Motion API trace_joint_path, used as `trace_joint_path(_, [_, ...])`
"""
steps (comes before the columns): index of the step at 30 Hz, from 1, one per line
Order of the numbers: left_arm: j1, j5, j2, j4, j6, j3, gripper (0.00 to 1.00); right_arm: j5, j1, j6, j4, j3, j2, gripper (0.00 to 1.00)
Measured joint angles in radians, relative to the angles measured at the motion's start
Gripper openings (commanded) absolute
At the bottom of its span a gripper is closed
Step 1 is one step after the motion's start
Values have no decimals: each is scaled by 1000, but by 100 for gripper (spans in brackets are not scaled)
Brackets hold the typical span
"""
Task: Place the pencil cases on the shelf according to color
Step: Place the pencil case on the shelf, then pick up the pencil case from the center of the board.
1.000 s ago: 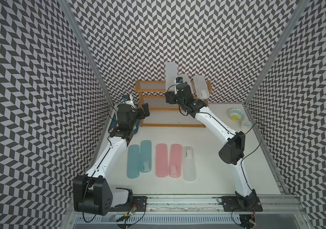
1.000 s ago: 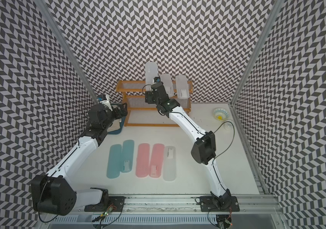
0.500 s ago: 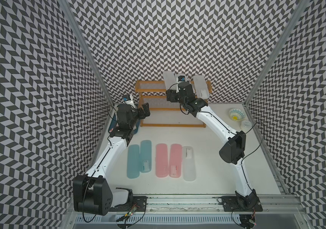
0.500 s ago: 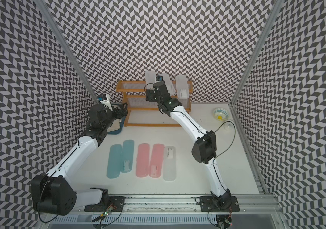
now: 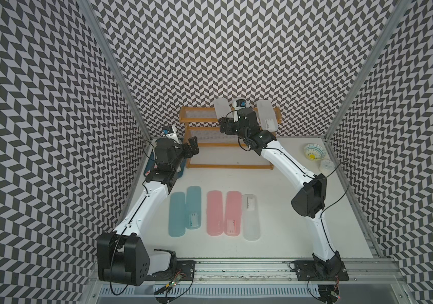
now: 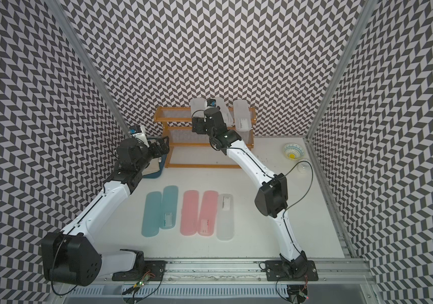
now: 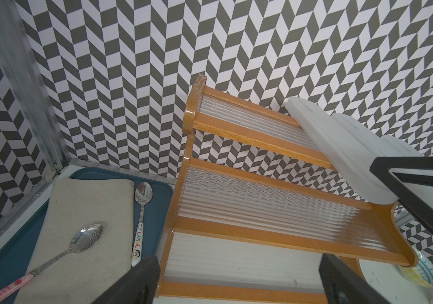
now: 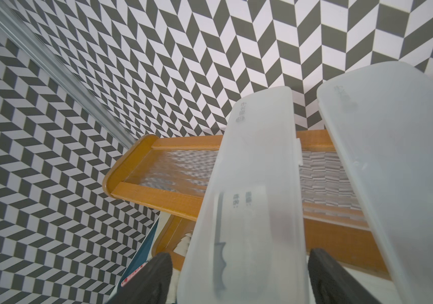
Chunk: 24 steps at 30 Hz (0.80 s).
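The shelf (image 5: 226, 166) stands against the back wall. On its top tier, three frosted white pencil cases lean side by side: a left one (image 6: 197, 105), a middle one (image 6: 223, 110) and a right one (image 6: 241, 117). My right gripper (image 5: 224, 126) is open at the front end of the left case (image 8: 252, 184), with both fingers standing off its sides. My left gripper (image 5: 193, 147) hangs open and empty by the shelf's left end. On the table lie two teal cases (image 5: 177, 214) (image 5: 193, 208), two pink ones (image 5: 215, 213) (image 5: 234, 213) and one white case (image 5: 251, 217).
A dark blue tray (image 7: 157, 194) with a beige cloth and two spoons sits left of the shelf, under my left gripper. A patterned bowl (image 5: 313, 152) and a small clear container (image 5: 326, 165) stand at the back right.
The right gripper's jaws have spread apart from the white case, which has come down from a raised tilt to lean on the top tier. The left arm has not moved.
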Motion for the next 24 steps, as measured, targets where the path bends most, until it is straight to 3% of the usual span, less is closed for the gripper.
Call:
trace_joint_path(13, [0, 33, 11, 5, 2, 0, 99, -52, 0, 0, -2, -56, -106, 94])
trace_joint_path(18, [-16, 41, 34, 3, 9, 0, 100, -27, 0, -31, -8, -117, -260, 95])
trace_joint_path(24, [-127, -3, 44, -9, 55, 0, 100, 10, -23, -46, 33, -395, -558, 95])
